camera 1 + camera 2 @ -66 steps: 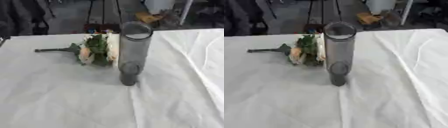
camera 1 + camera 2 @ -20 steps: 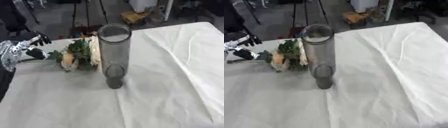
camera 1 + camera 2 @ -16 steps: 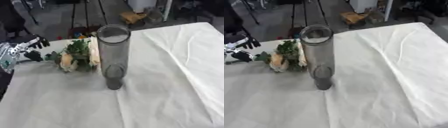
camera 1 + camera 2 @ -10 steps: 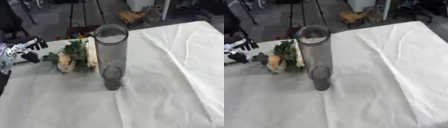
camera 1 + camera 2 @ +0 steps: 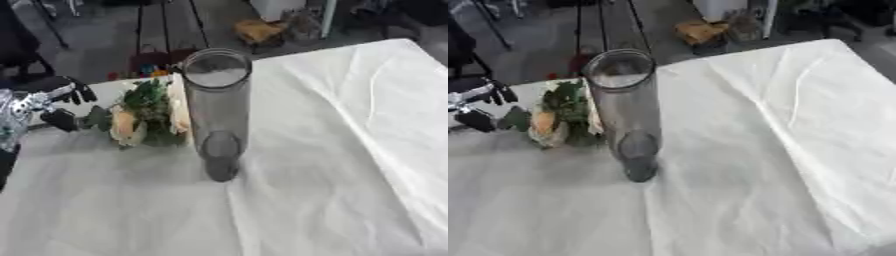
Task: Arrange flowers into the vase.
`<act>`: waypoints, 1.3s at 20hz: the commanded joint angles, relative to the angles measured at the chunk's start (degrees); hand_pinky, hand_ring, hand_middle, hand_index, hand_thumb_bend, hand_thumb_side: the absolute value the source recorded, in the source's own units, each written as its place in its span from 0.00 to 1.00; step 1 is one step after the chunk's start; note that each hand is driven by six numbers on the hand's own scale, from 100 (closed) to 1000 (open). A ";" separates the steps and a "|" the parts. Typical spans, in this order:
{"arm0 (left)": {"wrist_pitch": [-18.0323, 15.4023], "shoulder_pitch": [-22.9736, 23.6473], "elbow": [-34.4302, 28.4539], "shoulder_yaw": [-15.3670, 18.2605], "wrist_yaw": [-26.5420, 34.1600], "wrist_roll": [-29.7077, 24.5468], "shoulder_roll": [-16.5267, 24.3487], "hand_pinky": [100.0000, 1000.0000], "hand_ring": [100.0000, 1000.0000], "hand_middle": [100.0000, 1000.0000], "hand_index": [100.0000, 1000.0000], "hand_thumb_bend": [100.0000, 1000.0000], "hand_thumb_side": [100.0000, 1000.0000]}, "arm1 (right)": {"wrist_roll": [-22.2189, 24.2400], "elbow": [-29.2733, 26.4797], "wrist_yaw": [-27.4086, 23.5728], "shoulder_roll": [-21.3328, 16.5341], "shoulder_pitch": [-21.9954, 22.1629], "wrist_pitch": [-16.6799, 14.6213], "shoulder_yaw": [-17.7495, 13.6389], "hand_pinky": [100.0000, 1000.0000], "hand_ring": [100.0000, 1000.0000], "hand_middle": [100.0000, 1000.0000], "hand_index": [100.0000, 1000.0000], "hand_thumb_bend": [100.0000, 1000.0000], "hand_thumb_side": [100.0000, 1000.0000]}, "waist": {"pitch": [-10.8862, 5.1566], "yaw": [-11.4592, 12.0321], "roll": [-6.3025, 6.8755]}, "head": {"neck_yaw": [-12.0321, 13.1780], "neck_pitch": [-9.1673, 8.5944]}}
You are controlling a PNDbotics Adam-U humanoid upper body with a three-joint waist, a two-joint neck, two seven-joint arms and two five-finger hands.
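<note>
Only left eye shows left hand (image 5: 22, 107) whole

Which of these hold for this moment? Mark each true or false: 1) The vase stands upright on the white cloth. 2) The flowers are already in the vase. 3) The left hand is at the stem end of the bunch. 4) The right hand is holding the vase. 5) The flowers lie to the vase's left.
1) True: the vase stands upright on the white cloth.
2) False: the flowers lie on the cloth beside the vase, which looks empty.
3) True: the left hand is at the stem end, at the left edge.
4) False: no right hand shows in either view.
5) True.
</note>
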 commanded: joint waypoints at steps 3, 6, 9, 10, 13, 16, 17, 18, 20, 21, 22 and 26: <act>-0.49 -0.34 -1.94 -0.11 0.41 -2.61 3.26 0.76 0.72 0.68 0.76 0.28 0.06 | 0.13 0.02 -0.63 -1.35 -0.57 -0.33 -0.73 0.67 0.71 0.75 0.83 0.00 0.81 | -1.12 0.48 0.06 | -0.24 -0.10; -0.36 0.02 -1.97 -0.08 0.12 -2.84 3.37 0.77 0.73 0.70 0.76 0.28 0.06 | 0.30 0.06 -0.62 -1.32 -0.66 -0.40 -0.65 0.67 0.71 0.75 0.83 0.00 0.81 | -1.07 0.47 0.15 | -0.27 -0.29; -0.25 0.20 -1.94 0.00 -0.29 -2.35 3.32 0.77 0.74 0.71 0.77 0.28 0.05 | 0.34 0.09 -0.63 -1.33 -0.70 -0.47 -0.70 0.67 0.71 0.75 0.83 0.00 0.81 | -0.91 0.29 0.17 | -0.35 -0.54; -0.22 0.23 -1.89 0.04 -0.39 -2.16 3.28 0.77 0.74 0.71 0.77 0.28 0.06 | 0.35 0.08 -0.64 -1.33 -0.72 -0.49 -0.71 0.67 0.71 0.75 0.83 0.00 0.81 | -0.83 0.20 0.18 | -0.35 -0.68; -0.24 0.26 -1.61 0.06 -0.53 -1.80 3.05 0.77 0.75 0.73 0.78 0.27 0.05 | 0.35 0.07 -0.67 -1.28 -0.77 -0.54 -0.75 0.67 0.71 0.75 0.83 0.00 0.81 | -0.59 0.00 0.22 | -0.32 -1.00; -0.17 0.31 -1.51 0.11 -0.81 -1.18 2.91 0.77 0.75 0.73 0.78 0.27 0.04 | 0.40 0.02 -0.72 -1.18 -0.85 -0.58 -0.71 0.67 0.71 0.75 0.83 0.00 0.81 | -0.29 -0.22 0.28 | -0.38 -1.31; -0.10 0.33 -1.50 0.12 -1.01 -0.90 2.90 0.78 0.76 0.73 0.78 0.27 0.04 | 0.44 0.01 -0.72 -1.15 -0.86 -0.59 -0.69 0.67 0.71 0.75 0.83 0.00 0.81 | -0.21 -0.28 0.30 | -0.39 -1.36; 0.03 0.37 -1.52 0.17 -1.28 -0.50 2.92 0.78 0.76 0.74 0.78 0.27 0.03 | 0.45 0.00 -0.71 -1.13 -0.87 -0.59 -0.69 0.67 0.71 0.75 0.83 0.00 0.81 | -0.12 -0.36 0.33 | -0.43 -1.42; 0.29 0.45 -1.52 0.28 -1.86 0.48 2.92 0.79 0.76 0.74 0.78 0.28 0.03 | 0.43 0.00 -0.73 -1.10 -0.88 -0.61 -0.73 0.67 0.71 0.75 0.83 0.00 0.80 | 0.07 -0.51 0.38 | -0.45 -1.51; 0.40 0.49 -1.49 0.32 -2.15 1.00 2.90 0.80 0.77 0.74 0.78 0.28 0.03 | 0.42 -0.01 -0.74 -1.09 -0.88 -0.62 -0.75 0.67 0.71 0.75 0.83 0.00 0.81 | 0.15 -0.56 0.40 | -0.45 -1.54; 0.53 0.52 -1.44 0.35 -2.46 1.50 2.87 0.80 0.77 0.74 0.78 0.28 0.03 | 0.42 -0.02 -0.75 -1.07 -0.90 -0.64 -0.75 0.67 0.71 0.75 0.83 0.00 0.81 | 0.25 -0.63 0.43 | -0.46 -1.58; 1.00 0.53 -1.00 0.61 -3.34 3.28 2.59 0.80 0.77 0.74 0.78 0.27 0.03 | 0.50 -0.09 -0.78 -0.93 -1.04 -0.74 -0.72 0.67 0.71 0.75 0.83 0.00 0.81 | 0.68 -0.95 0.53 | -0.45 -1.89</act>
